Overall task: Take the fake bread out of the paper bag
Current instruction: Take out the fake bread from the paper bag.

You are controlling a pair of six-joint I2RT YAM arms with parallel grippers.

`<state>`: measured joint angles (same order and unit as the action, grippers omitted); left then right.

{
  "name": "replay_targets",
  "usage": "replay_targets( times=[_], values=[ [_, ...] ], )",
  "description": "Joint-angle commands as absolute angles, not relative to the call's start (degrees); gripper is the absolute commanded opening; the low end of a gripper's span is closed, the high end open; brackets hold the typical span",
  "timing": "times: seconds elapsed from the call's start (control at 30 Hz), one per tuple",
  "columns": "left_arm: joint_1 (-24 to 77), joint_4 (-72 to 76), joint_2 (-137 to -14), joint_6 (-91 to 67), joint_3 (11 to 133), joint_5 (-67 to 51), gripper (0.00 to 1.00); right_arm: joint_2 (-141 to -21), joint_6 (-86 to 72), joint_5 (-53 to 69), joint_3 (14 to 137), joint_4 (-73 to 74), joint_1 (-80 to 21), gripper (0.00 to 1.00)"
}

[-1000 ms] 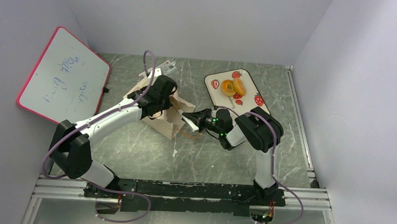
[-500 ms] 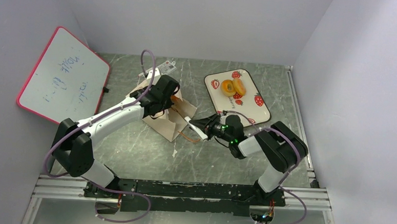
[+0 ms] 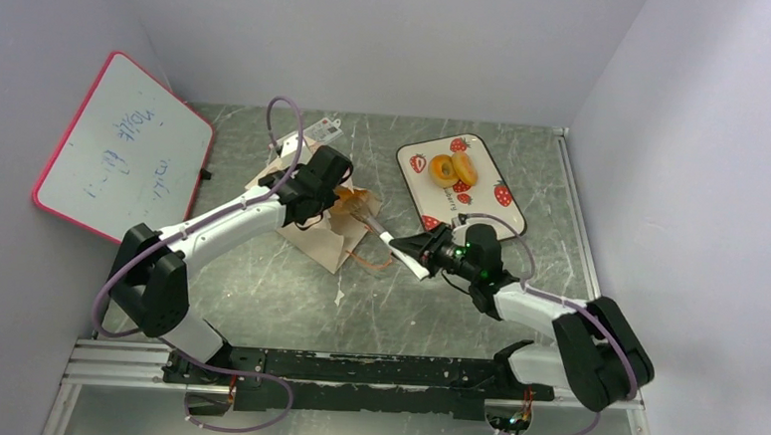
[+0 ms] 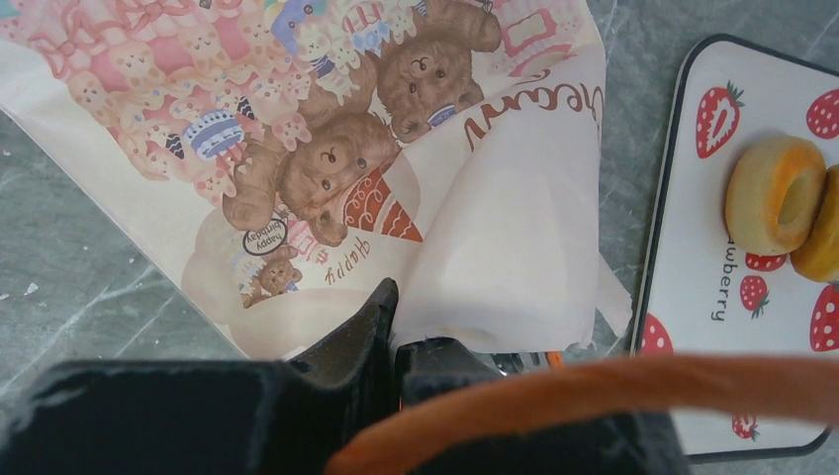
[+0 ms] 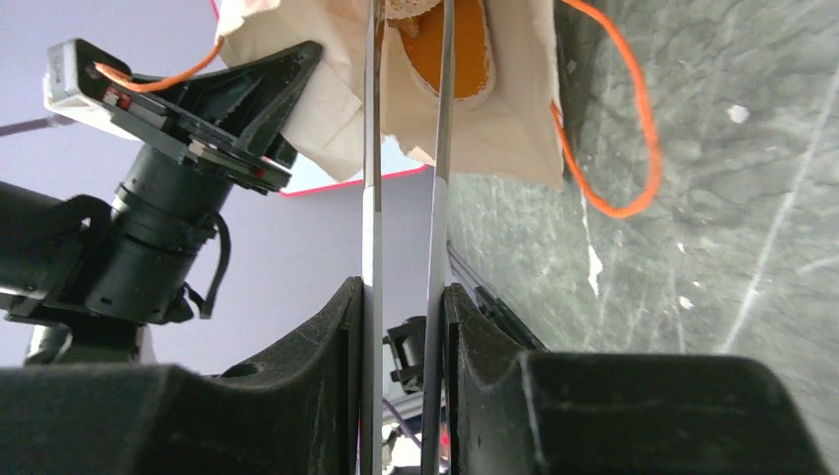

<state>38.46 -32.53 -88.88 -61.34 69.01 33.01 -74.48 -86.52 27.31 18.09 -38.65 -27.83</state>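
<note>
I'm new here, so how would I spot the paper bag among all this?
On the grey marbled table, look left of the white strawberry-printed tray. The paper bag lies there, pinched by the left gripper. It alone is beige paper, with orange cord handles and brown teddy bears printed on it.

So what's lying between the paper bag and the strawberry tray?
Nothing: just a bare strip of table separates the paper bag from the tray, clearest in the left wrist view.

Beige paper bag (image 4: pixel 495 247) with brown bear print, orange cord handle (image 4: pixel 594 391); white tray (image 4: pixel 688 208), red strawberries; golden-orange bagels (image 4: pixel 752 198).
</note>
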Motion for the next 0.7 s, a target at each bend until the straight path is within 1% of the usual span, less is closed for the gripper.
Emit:
replay_targets(
  times=[0.0,0.17,0.37,0.67],
  values=[
    [38.32,-36.62,-89.95,-64.08,71.12,35.62,0.07,-67.93,-79.88,29.11,18.90,-29.73,-25.12,0.00],
    [38.13,-37.44,-89.53,-65.59,70.79,36.96,0.07,-63.86,-75.63,31.08,20.09,-22.47,-23.99,0.00],
    [37.67,-39.57,-88.91,-67.68,70.70,38.17,0.07,-61.50,-73.01,32.13,21.80,-18.62,-24.00,0.00],
    [34.60,-40.39,-87.52,-66.19,70.55,38.19,0.08,-55.89,-65.97,28.00,28.88,-7.04,-23.93,0.00]
  ],
)
